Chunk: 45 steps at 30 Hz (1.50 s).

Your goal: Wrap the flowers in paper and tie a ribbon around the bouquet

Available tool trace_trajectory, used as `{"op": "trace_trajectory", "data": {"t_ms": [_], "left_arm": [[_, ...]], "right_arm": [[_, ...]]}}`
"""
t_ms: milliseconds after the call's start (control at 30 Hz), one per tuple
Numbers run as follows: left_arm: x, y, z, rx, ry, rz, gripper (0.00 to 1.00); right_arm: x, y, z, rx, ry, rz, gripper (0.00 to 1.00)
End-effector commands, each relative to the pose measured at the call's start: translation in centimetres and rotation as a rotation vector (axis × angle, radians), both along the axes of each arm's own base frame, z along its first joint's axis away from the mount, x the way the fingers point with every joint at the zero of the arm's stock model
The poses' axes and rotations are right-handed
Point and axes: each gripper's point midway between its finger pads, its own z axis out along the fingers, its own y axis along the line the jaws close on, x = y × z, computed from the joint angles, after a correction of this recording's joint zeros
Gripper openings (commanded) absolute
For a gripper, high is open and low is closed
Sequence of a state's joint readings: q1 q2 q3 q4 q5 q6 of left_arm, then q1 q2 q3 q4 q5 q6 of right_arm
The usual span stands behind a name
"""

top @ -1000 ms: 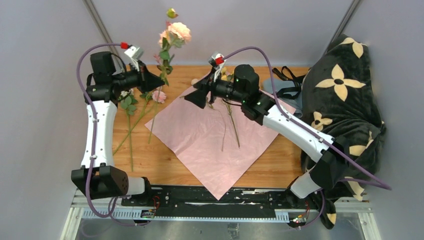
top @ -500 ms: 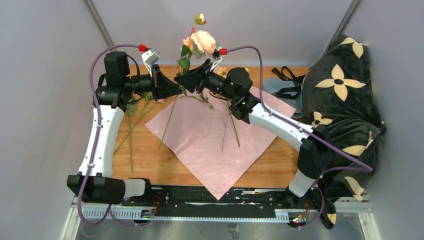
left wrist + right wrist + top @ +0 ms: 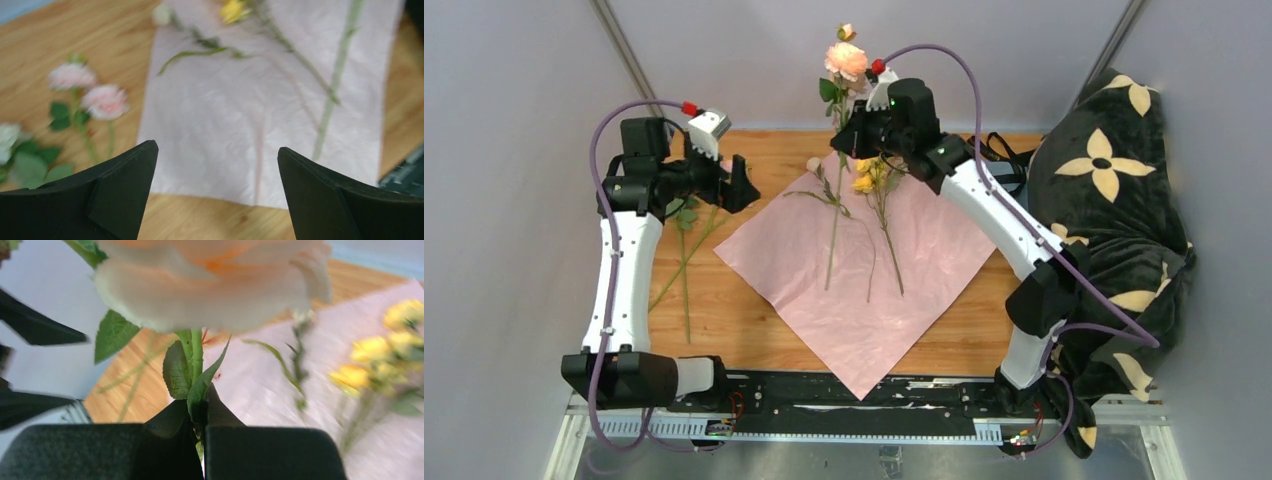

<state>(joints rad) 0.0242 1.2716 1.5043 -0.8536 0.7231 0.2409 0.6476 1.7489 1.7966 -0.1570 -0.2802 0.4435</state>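
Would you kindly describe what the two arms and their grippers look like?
The left arm and right arm have white links, black joints and bases. A purple cable loops along each, red-tipped. The left gripper and right gripper are matte black and wedge-shaped.

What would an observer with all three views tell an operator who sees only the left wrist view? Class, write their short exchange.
Operator: My left gripper is open above the paper. What is the right gripper doing?
Observer: The right gripper is shut on the stem of a peach rose.
Operator: Is that rose lying on the paper?
Observer: No, it is held up, roughly upright, near the table's far edge.
Operator: What else am I missing?
Observer: A black flower-patterned blanket is heaped at the table's right.
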Motion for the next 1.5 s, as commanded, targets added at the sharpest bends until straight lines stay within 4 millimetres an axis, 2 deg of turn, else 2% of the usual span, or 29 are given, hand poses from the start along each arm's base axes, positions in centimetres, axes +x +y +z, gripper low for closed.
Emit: {"op": "trace_trajectory", "data": {"t_ms": [0,67,133,167,200,333,400,500,600,733,867,933,967,1033,1200,1300,1400,1467], "left_arm": [[0.8,10.1,-7.1,0.305,0.138,0.29,1.0],[0.6,12.7,-9.2,0.37,0.193,0.35,1.0],[0.0,14.8,-11.4,0.435,0.248,0.375,1.0],[-0.3,15.6,-12.3,0.462,0.273,0.387,1.0],[-0.7,16.5,-13.2,0.493,0.299,0.396,1.0],[-2.4,19.4,-16.3,0.603,0.384,0.41,1.0],[-3.2,20.6,-17.8,0.63,0.425,0.42,1.0],[-3.9,22.3,-20.1,0.638,0.493,0.45,1.0],[-3.5,23.1,-21.6,0.613,0.537,0.475,0.95],[-0.4,24.1,-22.4,0.553,0.517,0.575,0.87],[3.9,25.9,-23.8,0.482,0.487,0.711,0.6],[5.2,26.4,-24.9,0.452,0.522,0.734,0.55],[5.7,26.4,-25.9,0.438,0.55,0.733,0.54],[6.5,26.5,-26.6,0.416,0.56,0.743,0.54],[7.1,26.1,-29.4,0.378,0.621,0.729,0.52],[7.0,26.0,-30.8,0.37,0.657,0.719,0.46],[6.8,25.7,-31.6,0.364,0.683,0.708,0.24],[6.7,25.5,-31.1,0.351,0.676,0.706,0.02]], "right_arm": [[-1.3,-6.5,-12.7,-0.415,0.398,0.024,0.0],[0.1,-7.0,-14.9,-0.443,0.439,0.001,0.0],[2.4,-7.4,-16.4,-0.468,0.433,-0.043,0.0],[3.8,-7.4,-17.2,-0.484,0.425,-0.062,0.0],[5.3,-7.5,-19.1,-0.512,0.437,-0.082,0.0],[9.6,-8.0,-22.2,-0.576,0.425,-0.136,0.0],[11.3,-8.2,-23.8,-0.611,0.396,-0.166,0.07],[12.7,-8.6,-25.0,-0.644,0.364,-0.207,0.27],[13.3,-9.3,-24.2,-0.661,0.336,-0.247,0.34],[12.7,-9.4,-21.2,-0.626,0.291,-0.269,0.36],[11.0,-9.7,-18.9,-0.657,0.237,-0.299,0.37],[9.9,-9.8,-18.0,-0.665,0.222,-0.298,0.37],[9.3,-9.8,-17.7,-0.668,0.214,-0.293,0.38],[8.1,-9.9,-17.5,-0.667,0.212,-0.272,0.38],[5.6,-10.5,-18.7,-0.678,0.239,-0.219,0.41],[4.3,-11.2,-19.8,-0.714,0.264,-0.19,0.45],[3.0,-12.3,-21.3,-0.789,0.264,-0.132,0.49],[2.4,-13.2,-22.4,-0.854,0.258,-0.084,0.52]]}}
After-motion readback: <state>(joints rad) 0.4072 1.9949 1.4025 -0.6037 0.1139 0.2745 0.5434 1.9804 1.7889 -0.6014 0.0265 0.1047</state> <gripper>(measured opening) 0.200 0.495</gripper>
